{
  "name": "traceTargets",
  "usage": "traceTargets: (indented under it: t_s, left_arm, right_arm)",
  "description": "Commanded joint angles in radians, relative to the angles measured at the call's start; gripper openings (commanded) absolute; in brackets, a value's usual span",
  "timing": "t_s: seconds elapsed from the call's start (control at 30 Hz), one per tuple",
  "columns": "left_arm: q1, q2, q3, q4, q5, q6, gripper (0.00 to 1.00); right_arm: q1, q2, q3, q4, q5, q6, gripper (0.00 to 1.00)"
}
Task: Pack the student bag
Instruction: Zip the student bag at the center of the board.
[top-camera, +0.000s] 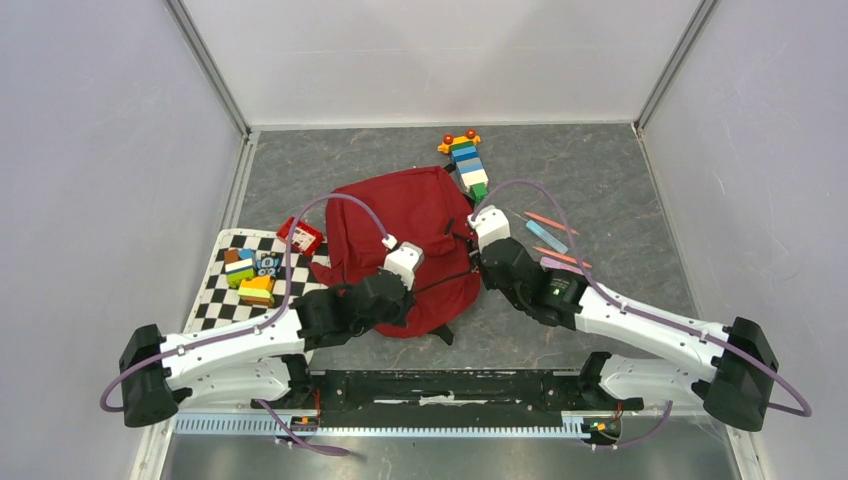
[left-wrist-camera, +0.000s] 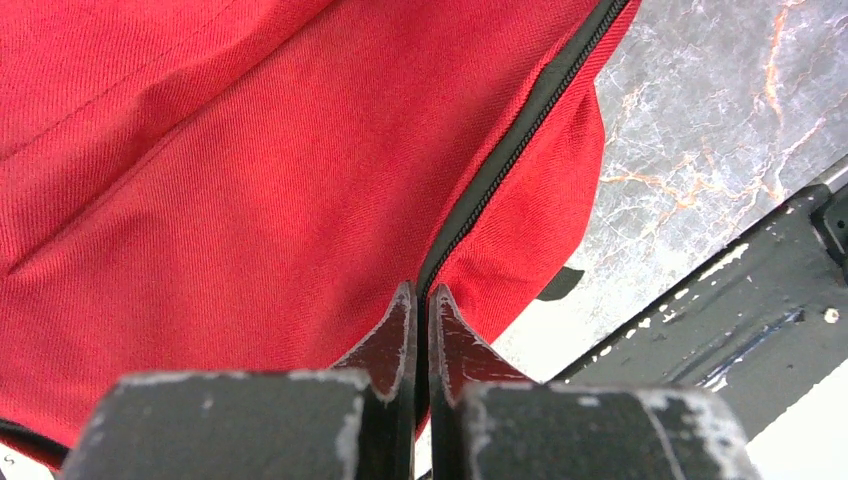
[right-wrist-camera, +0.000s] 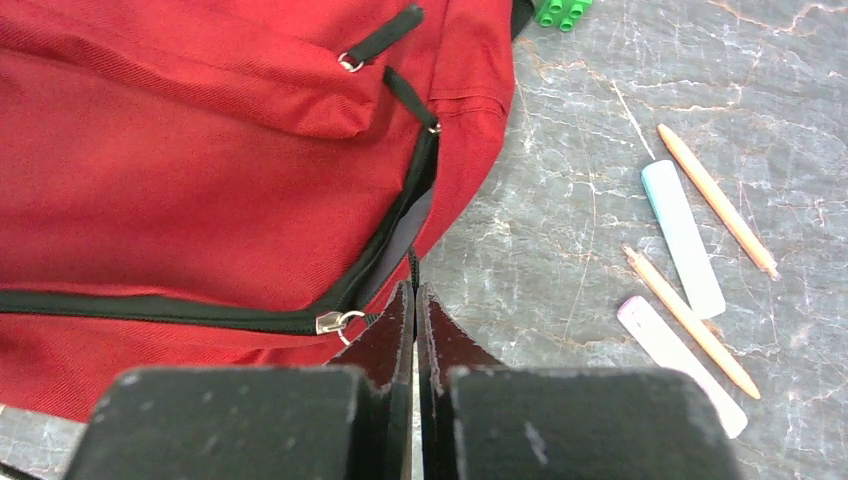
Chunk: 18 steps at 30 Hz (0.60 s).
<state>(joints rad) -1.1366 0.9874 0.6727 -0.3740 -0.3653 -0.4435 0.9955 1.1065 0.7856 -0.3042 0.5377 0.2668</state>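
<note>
The left gripper (left-wrist-camera: 420, 300) has its jaws pressed together at the black zipper (left-wrist-camera: 520, 140) on the near edge of the student bag (top-camera: 400, 215); whether cloth is caught between them cannot be told; the right gripper (right-wrist-camera: 414, 295) is closed tight too, tips just beside the silver zipper slider (right-wrist-camera: 333, 322); the bag lies flat on the grey table (top-camera: 620, 170), between a chequered mat (top-camera: 215, 300) and two pencils (right-wrist-camera: 715, 200); beyond it lies a row of coloured blocks (top-camera: 467, 165).

Grey marbled table (top-camera: 620, 170) under student bag (top-camera: 400, 210), checkered mat (top-camera: 212, 302), block train (top-camera: 466, 163), pencils (right-wrist-camera: 718, 200), perhaps two erasers (right-wrist-camera: 683, 237).
</note>
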Motion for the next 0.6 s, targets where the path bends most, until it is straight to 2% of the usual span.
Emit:
traceTargets:
  t_s: [0.0, 0.1, 0.17, 0.27, 0.4, 0.47, 0.57]
  left_arm:
    - [0.000, -0.059, 0.024, -0.251, -0.044, -0.113, 0.02]
    - [0.001, -0.105, 0.029, -0.292, 0.003, -0.128, 0.02]
    - [0.001, -0.136, 0.032, -0.309, 0.026, -0.130, 0.07]
    - [0.001, -0.165, 0.046, -0.298, 0.043, -0.120, 0.23]
    - [0.001, -0.129, 0.099, -0.180, 0.079, -0.075, 0.62]
    - [0.001, -0.075, 0.135, -0.100, 0.102, -0.052, 0.72]
    - [0.002, 0.034, 0.199, -0.005, 0.101, -0.026, 0.79]
  right_arm:
    - [-0.095, 0.011, 0.013, 0.019, 0.051, -0.086, 0.00]
    - [-0.141, 0.018, -0.005, 0.063, -0.027, -0.109, 0.00]
    - [-0.154, 0.014, -0.013, 0.094, -0.091, -0.124, 0.00]
    - [-0.153, 0.000, -0.018, 0.127, -0.189, -0.134, 0.00]
    - [-0.153, -0.036, -0.044, 0.150, -0.297, -0.122, 0.00]
    - [-0.153, -0.054, -0.061, 0.155, -0.340, -0.107, 0.00]
    - [-0.153, -0.088, -0.086, 0.153, -0.368, -0.083, 0.00]
